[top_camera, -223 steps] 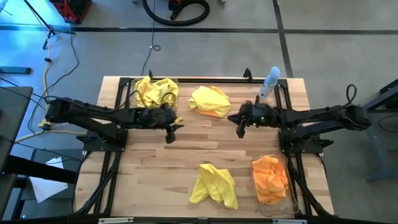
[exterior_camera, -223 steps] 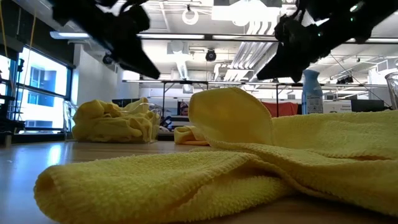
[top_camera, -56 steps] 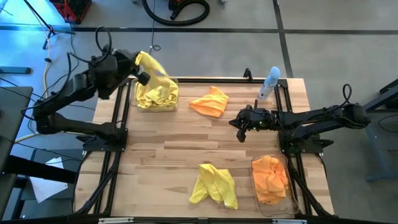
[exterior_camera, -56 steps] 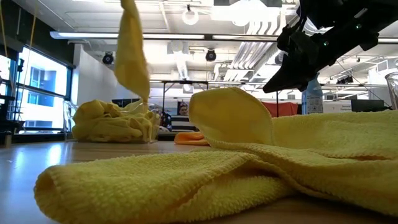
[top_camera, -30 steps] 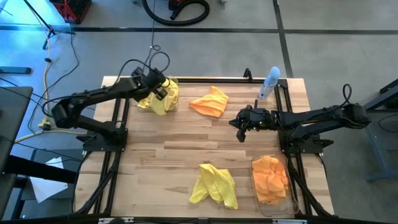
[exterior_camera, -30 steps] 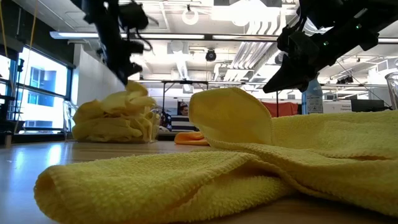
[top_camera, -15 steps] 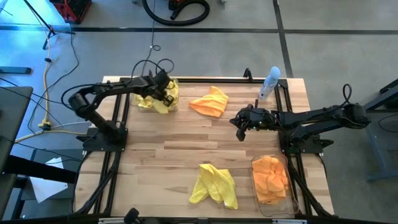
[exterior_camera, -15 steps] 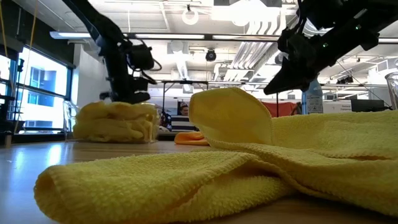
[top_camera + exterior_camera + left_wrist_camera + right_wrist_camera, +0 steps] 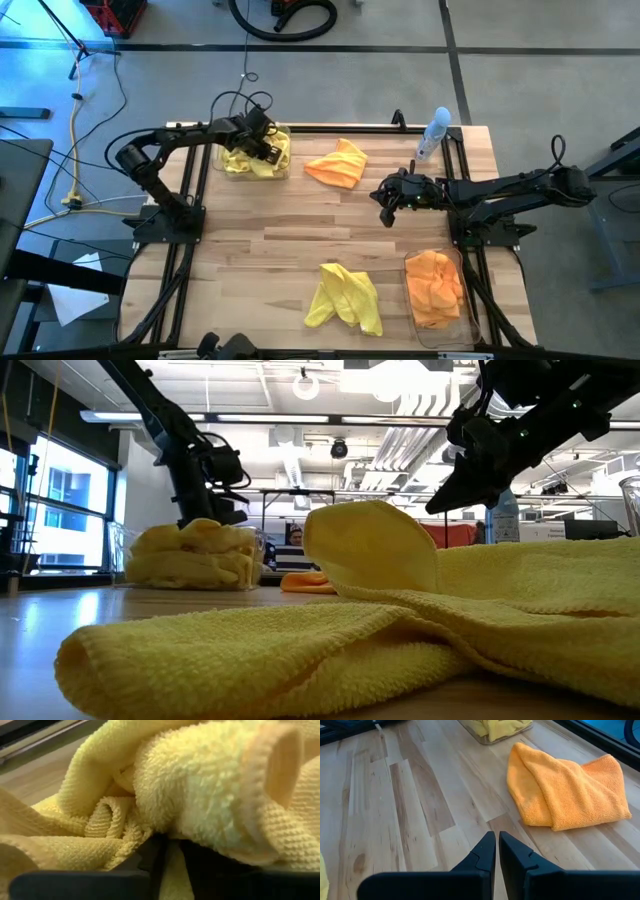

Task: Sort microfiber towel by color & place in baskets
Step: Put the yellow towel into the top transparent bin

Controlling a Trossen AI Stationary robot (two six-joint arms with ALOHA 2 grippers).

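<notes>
Left gripper: down in the clear basket at the far left corner of the table; fingers nearly together, buried among yellow towel folds; whether a fold is pinched between them, or only pressed against them, not determinable.

Right gripper: hovering above bare wood right of the table's centre; fingers together, empty.

Yellow basket contents: heaped above the rim, as the low view shows.

Orange towel: loose, folded, near the far edge between the yellow basket and the spray bottle.

Key relation: orange towel lying toward the far edge and slightly leftward from the right gripper, nearby, with clear wood between; long axis roughly along the far edge; probably the right arm's pick, since the orange basket sits at the near right corner on that arm's side.

Orange basket contents: orange cloths already in.

Yellow towel: loose, crumpled, near the near edge at mid-table, well apart from both grippers.

Hidden or unclear: left fingertips lost in terry; yellow basket wall mostly masked by the arm from above; count of cloths in either basket not readable; low view largely filled by the near yellow towel.
</notes>
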